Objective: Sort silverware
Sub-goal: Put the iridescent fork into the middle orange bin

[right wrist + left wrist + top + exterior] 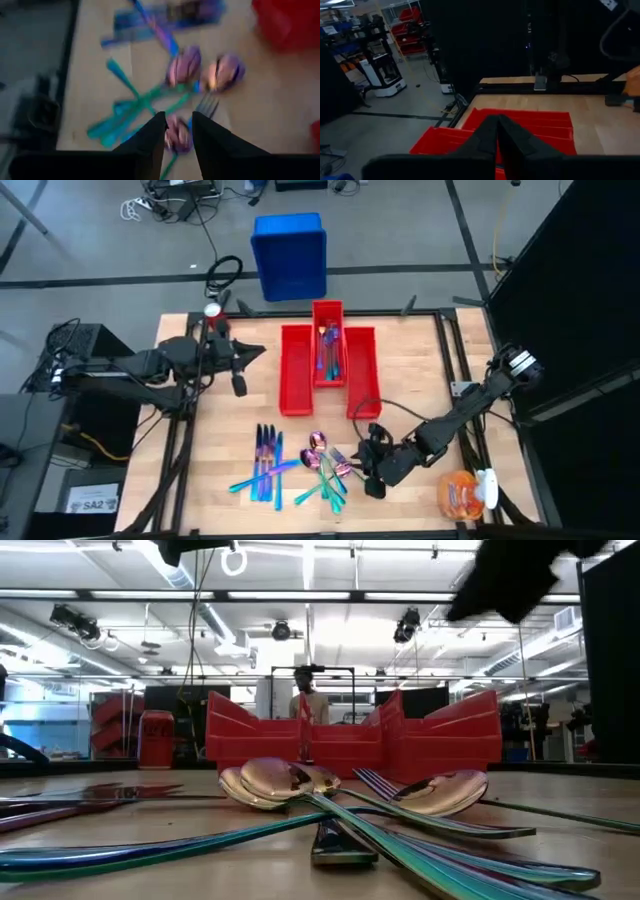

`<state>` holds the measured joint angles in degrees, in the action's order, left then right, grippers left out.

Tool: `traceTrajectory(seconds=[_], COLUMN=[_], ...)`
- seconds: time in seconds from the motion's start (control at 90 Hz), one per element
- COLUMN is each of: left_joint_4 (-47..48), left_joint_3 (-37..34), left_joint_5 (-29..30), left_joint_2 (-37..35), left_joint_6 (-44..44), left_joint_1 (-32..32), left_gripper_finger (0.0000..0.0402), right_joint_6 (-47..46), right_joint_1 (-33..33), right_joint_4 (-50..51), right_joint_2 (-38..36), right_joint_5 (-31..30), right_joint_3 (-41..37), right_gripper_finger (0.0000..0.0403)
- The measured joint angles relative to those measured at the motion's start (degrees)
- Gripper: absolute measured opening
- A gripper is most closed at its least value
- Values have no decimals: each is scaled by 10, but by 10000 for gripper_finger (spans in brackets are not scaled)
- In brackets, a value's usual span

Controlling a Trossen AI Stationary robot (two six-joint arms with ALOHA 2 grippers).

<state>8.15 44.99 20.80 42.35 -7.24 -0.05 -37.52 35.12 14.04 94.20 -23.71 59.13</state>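
The silverware lies near the table's front edge: a row of knives [265, 465] and a crossed heap of spoons and forks [325, 465], the spoon bowls [285, 782] up close in the low view. A few more pieces lie in the middle one [328, 345] of three red bins [296, 370]. My right gripper [372, 470] is open just right of the heap and raised off the table; in its wrist view a spoon bowl [178, 136] shows in the gap between its fingers. My left gripper [239, 378] waits shut, left of the bins.
A blue crate [290, 255] stands on the floor beyond the table's far edge. An orange-and-white object [465, 495] lies at the near right corner. A red can [157, 738] stands at the far left. A person [305, 700] stands in the room behind.
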Motion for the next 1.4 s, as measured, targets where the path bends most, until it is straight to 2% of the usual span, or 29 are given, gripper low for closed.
traceTrajectory(seconds=[0.278, 0.467, 0.756, 1.0, 1.233, 1.4], left_joint_4=[-6, -10, -11, -11, -11, -12], left_joint_3=[0, 0, 0, 0, 0, 0], left_joint_5=[0, 0, 0, 0, 0, 0], left_joint_2=[0, 0, 0, 0, 0, 0], left_joint_6=[0, 0, 0, 0, 0, 0], left_joint_1=[0, 0, 0, 0, 0, 0], left_gripper_finger=[0, 0, 0, 0, 0, 0], right_joint_6=[-77, -79, -30, -69, -73, -74], right_joint_1=[-16, -16, -15, -17, -17, -17], right_joint_4=[31, 53, 173, 352, 335, 336], right_joint_2=[50, 52, 60, 173, 202, 201], right_joint_5=[21, 23, -16, 21, 54, 60], right_joint_3=[0, 8, 141, 241, 258, 257], right_gripper_finger=[61, 60, 59, 59, 68, 107])
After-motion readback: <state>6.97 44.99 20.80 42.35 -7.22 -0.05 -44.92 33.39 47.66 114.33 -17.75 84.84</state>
